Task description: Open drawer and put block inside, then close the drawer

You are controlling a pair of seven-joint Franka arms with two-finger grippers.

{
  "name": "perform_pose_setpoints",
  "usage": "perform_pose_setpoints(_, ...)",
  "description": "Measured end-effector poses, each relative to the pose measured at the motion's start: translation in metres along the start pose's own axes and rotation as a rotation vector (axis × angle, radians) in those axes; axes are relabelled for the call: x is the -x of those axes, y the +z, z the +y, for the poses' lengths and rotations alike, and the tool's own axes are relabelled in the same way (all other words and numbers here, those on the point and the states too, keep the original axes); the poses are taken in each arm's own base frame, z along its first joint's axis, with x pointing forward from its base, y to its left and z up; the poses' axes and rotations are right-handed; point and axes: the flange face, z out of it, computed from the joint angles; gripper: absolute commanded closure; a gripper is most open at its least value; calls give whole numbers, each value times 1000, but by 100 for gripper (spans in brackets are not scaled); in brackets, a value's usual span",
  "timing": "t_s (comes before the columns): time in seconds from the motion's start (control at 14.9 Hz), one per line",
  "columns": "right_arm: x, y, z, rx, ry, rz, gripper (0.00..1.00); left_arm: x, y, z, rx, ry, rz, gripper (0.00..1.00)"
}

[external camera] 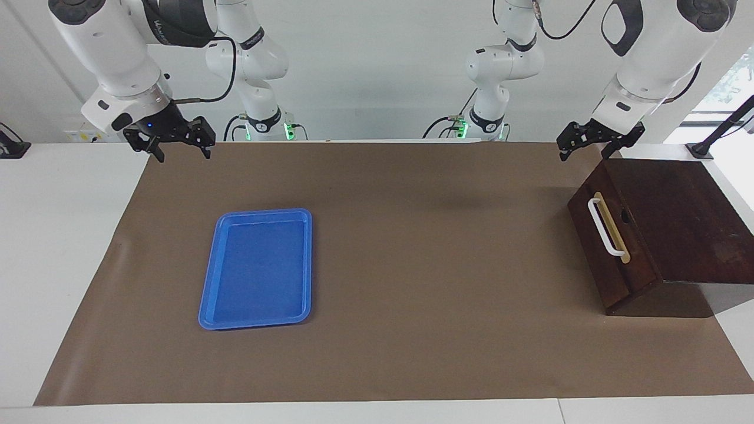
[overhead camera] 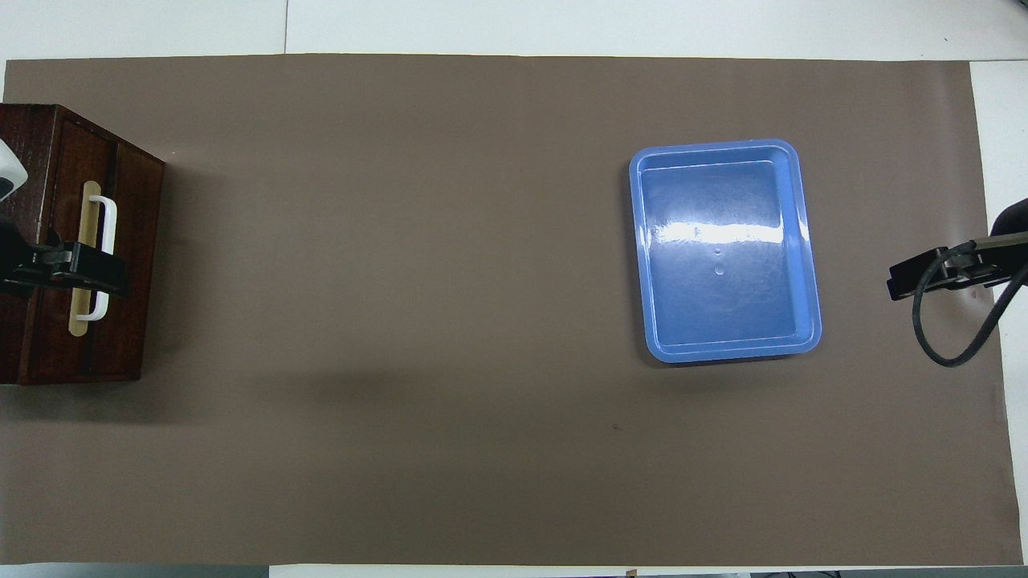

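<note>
The dark brown wooden box stands at the left arm's end of the table. Its drawer (external camera: 612, 253) (overhead camera: 132, 241) is shut, with the white bar handle (external camera: 602, 227) (overhead camera: 108, 217) facing the middle of the table. My left gripper (external camera: 583, 154) (overhead camera: 80, 271) hangs open in the air over the drawer's front and touches nothing. My right gripper (external camera: 183, 154) (overhead camera: 907, 282) waits open and empty above the mat's edge at the right arm's end. The block is out of view.
A blue plastic tray (external camera: 259, 212) (overhead camera: 715, 146) lies empty on the brown mat (external camera: 436, 294) toward the right arm's end. White tabletop borders the mat on all sides.
</note>
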Motion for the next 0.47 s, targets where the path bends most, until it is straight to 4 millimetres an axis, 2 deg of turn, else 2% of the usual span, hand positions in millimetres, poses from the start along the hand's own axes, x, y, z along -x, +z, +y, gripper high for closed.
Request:
perform_pose_setpoints(0.33, 0, 0, 0, 0, 0, 0, 0, 0, -7, 8, 26, 8, 15, 0)
perform_pose_setpoints(0.47, 0, 0, 0, 0, 0, 0, 0, 0, -9, 5, 62, -4, 23, 0)
